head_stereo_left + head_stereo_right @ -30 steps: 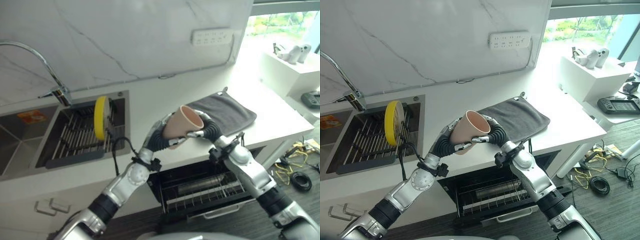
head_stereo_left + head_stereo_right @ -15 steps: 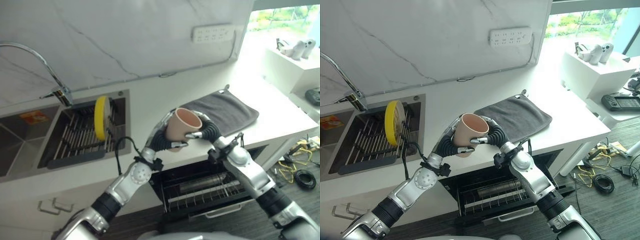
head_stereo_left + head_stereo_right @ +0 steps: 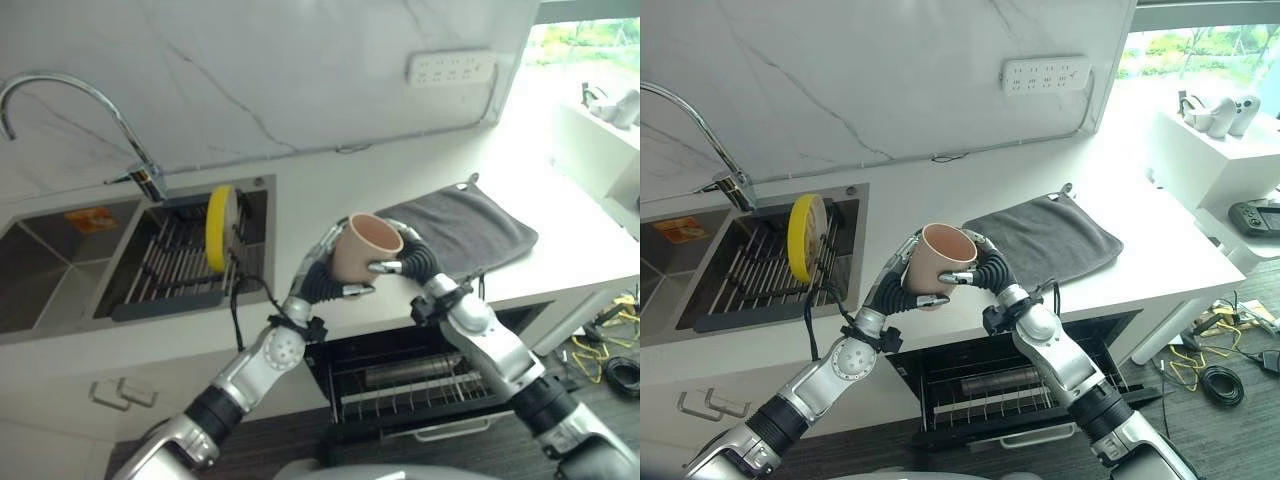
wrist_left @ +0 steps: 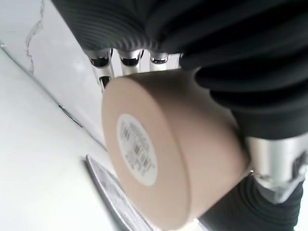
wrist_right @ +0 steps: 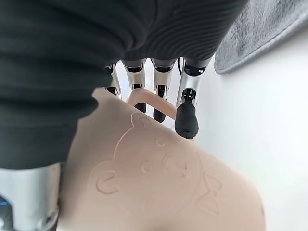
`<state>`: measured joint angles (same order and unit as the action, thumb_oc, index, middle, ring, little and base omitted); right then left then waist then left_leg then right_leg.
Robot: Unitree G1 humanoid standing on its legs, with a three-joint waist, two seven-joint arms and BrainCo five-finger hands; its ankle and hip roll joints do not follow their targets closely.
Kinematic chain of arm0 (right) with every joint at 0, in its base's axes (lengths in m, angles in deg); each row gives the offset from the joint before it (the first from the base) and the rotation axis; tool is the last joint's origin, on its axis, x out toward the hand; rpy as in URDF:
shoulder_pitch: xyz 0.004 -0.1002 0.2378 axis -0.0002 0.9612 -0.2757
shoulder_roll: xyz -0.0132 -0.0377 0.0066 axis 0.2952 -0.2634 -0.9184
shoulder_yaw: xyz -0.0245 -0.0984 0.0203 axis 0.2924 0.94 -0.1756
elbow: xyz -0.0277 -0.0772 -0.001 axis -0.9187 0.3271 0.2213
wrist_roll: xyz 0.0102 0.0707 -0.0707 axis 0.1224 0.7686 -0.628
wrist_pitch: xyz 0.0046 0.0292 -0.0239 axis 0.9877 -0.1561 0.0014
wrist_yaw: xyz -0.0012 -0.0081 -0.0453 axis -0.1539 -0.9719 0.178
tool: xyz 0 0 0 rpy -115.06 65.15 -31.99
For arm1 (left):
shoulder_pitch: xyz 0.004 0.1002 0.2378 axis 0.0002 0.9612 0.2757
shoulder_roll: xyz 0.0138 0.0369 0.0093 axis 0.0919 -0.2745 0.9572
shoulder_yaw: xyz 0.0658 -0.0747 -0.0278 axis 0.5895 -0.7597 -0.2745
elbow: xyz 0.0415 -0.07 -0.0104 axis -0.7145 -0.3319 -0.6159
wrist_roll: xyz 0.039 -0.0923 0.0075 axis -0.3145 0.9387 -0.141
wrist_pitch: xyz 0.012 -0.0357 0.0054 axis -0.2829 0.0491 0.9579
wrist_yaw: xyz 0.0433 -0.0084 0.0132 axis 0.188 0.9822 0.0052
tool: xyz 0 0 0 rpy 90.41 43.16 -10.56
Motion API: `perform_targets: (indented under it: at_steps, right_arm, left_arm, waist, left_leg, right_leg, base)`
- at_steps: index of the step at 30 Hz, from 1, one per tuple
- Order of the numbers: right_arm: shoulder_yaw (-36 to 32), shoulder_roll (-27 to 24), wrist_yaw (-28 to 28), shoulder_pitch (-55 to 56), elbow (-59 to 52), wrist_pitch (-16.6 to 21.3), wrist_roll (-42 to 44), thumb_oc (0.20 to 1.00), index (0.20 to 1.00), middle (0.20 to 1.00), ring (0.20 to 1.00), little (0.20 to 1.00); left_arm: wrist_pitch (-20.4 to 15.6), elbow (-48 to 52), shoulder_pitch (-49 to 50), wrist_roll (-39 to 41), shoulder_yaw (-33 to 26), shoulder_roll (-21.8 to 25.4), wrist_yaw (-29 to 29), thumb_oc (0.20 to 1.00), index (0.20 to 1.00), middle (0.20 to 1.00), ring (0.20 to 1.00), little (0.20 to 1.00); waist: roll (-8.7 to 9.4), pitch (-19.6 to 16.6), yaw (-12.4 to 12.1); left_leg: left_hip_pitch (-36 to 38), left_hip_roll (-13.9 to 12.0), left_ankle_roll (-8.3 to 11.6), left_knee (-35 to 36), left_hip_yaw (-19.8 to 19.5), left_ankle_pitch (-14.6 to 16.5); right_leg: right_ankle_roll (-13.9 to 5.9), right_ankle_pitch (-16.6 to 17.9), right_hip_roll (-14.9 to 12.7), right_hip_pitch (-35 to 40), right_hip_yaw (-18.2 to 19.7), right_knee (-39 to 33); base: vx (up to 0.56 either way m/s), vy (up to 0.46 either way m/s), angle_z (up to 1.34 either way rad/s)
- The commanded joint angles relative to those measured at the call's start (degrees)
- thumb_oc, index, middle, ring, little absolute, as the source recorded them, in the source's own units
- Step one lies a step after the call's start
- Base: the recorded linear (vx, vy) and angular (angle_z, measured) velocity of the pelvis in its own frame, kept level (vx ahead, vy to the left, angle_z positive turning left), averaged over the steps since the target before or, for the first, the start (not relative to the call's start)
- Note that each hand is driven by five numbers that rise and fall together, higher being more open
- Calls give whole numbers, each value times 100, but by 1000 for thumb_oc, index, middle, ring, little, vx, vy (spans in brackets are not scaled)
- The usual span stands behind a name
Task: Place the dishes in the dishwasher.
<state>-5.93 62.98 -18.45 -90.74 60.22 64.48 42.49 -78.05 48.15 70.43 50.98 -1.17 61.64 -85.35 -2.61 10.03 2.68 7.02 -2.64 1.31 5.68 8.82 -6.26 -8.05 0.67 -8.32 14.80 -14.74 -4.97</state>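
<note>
A beige cup (image 3: 365, 247) with an embossed bear on its side (image 5: 154, 178) hangs mouth-up above the counter's front edge, held by my right hand. My left hand (image 3: 322, 277) is open round its left side and lower part, with its fingers (image 4: 130, 60) showing past the stickered base (image 4: 137, 149). My right hand (image 3: 405, 258) curls round the right side, its fingertips (image 5: 186, 120) by the cup's handle. Below them the dishwasher (image 3: 420, 375) stands open with its wire rack pulled out. A yellow plate (image 3: 220, 242) stands on edge in the sink rack.
A grey towel (image 3: 465, 225) lies on the white counter to the right of the hands. The sink (image 3: 60, 270) with a curved faucet (image 3: 150, 180) is at the left. A power strip (image 3: 450, 67) sits on the marble wall.
The camera has swung left, so the scene sits further right. Both hands have tipped the cup from leaning to nearly upright, and my left hand has since opened.
</note>
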Motion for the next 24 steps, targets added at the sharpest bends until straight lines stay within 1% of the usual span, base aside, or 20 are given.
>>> perform_targets:
  at_steps: [1, 5, 7, 10, 17, 18, 21, 24]
  right_arm:
    - [-428, 448, 367, -731, -638, 715, 265, 200, 200, 200, 200, 200]
    - [-918, 294, 530, -355, -712, 971, 439, 200, 200, 200, 200, 200]
    - [-1093, 236, 532, -218, -735, 1020, 543, 200, 200, 200, 200, 200]
    - [-1242, 197, 522, -65, -709, 1119, 628, 200, 200, 200, 200, 200]
    - [-1553, 155, 820, 106, -633, 1457, 558, 200, 200, 200, 200, 200]
    - [-1705, 118, 931, 208, -671, 1590, 496, 200, 200, 200, 200, 200]
    - [-2010, 19, 921, 413, -806, 1753, 661, 200, 200, 200, 200, 200]
    - [-2460, -68, 827, 818, -1031, 1896, 603, 200, 200, 200, 200, 200]
  left_arm:
    - [-137, -89, -609, -330, 217, -116, -139, 1000, 1000, 1000, 1000, 1000]
    - [-111, -117, -443, -387, 50, -76, -341, 1000, 1000, 1000, 1000, 1000]
    - [-67, -93, -390, -427, -27, -76, -407, 1000, 1000, 1000, 1000, 1000]
    - [-76, -80, -320, -437, -108, -49, -460, 1000, 1000, 1000, 1000, 1000]
    - [-58, -81, -224, -411, -216, -34, -541, 1000, 1000, 1000, 1000, 1000]
    - [-84, -113, -169, -370, -274, -24, -608, 1000, 1000, 1000, 1000, 1000]
    - [-175, 7, -52, -277, -438, 28, -684, 1000, 1000, 1000, 1000, 1000]
    - [-497, 403, 176, -181, -765, 131, -571, 1000, 1000, 1000, 1000, 1000]
  waist:
    - [195, 185, -45]
    - [200, 194, 23]
    - [200, 198, 52]
    - [191, 205, 78]
    - [185, 201, 109]
    - [189, 200, 132]
    - [200, 213, 172]
    - [207, 223, 222]
  left_leg:
    - [602, -101, -76, -286, 288, 1148]
    - [603, -129, -70, -273, 340, 1132]
    - [595, -137, -63, -273, 360, 1122]
    - [597, -150, -56, -261, 388, 1101]
    - [590, -157, -49, -222, 422, 1068]
    - [589, -162, -48, -211, 442, 1063]
    - [582, -161, -51, -197, 467, 1063]
    - [568, -155, -59, -165, 495, 1058]
  right_leg:
    - [176, -441, 39, -391, 177, 529]
    - [178, -457, 48, -412, 160, 571]
    - [183, -465, 52, -418, 161, 579]
    - [189, -470, 61, -421, 157, 584]
    - [189, -456, 78, -413, 159, 547]
    - [182, -451, 80, -421, 163, 543]
    - [167, -442, 82, -445, 180, 540]
    - [144, -425, 82, -485, 193, 525]
  base:
    - [0, 0, 0]
    - [0, 0, 0]
    - [0, 0, 0]
    - [0, 0, 0]
    - [0, 0, 0]
    - [0, 0, 0]
    - [0, 0, 0]
    - [0, 0, 0]
